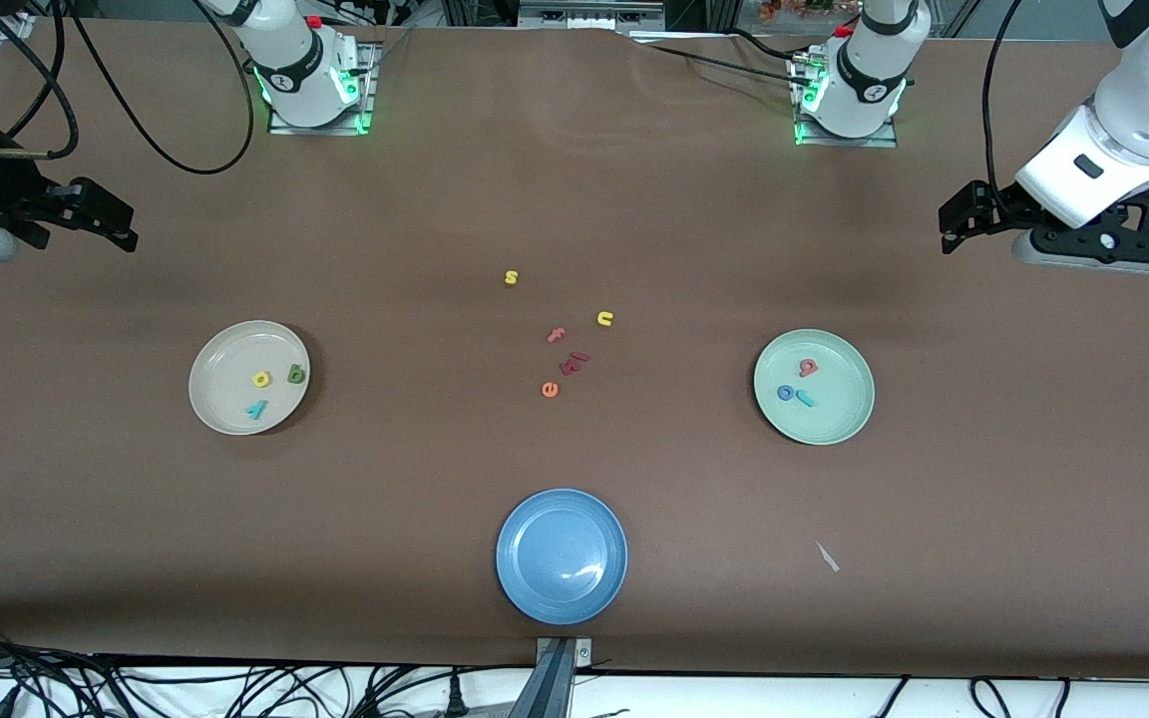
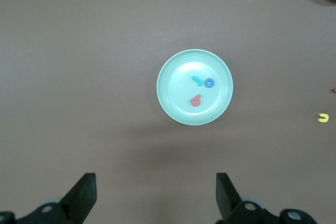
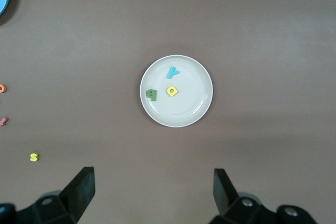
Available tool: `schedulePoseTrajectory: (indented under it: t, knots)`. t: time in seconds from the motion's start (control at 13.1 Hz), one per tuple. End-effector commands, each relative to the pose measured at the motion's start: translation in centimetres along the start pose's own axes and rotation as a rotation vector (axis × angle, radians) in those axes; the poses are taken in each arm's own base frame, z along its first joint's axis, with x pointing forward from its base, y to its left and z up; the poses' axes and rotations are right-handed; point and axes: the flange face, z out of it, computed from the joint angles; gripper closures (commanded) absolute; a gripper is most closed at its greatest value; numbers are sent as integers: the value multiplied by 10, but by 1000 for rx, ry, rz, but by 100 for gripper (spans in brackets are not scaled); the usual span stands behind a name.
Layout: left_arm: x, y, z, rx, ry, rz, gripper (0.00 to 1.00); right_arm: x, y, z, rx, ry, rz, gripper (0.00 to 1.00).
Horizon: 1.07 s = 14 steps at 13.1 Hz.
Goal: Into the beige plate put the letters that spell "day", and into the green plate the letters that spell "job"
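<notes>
Both words lie sorted in their plates.
The d [image 1: 296, 375], a [image 1: 261, 379] and y [image 1: 256, 409] sit in the beige plate [image 1: 220, 399]; j [image 1: 806, 399], o [image 1: 785, 393], b [image 1: 809, 367] in the green plate [image 1: 839, 419]. The left tool [image 2: 156, 195] and right tool [image 3: 154, 192] hang spread above the surface [image 1: 574, 199], each empty.

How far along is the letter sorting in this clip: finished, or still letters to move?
It looks finished. The beige plate holds the green d, yellow a and teal y. The green plate holds the teal j, blue o and pink b. Nothing is in hand: the left hand and right hand are open, each above its plate. Only spare letters remain mid-table.
</notes>
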Motion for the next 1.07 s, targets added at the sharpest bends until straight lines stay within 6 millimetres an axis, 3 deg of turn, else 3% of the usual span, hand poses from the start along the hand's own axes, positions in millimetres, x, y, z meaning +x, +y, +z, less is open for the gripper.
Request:
schedulePoseTrajectory:
  t: [0.0, 1.0]
  knots:
    - [4, 1, -5, -27, -6, 7, 0, -5, 0, -2, -10, 3, -6, 0]
    - [9, -4, -11, -29, 6, 6, 0, -5, 0, -2, -12, 3, -6, 0]
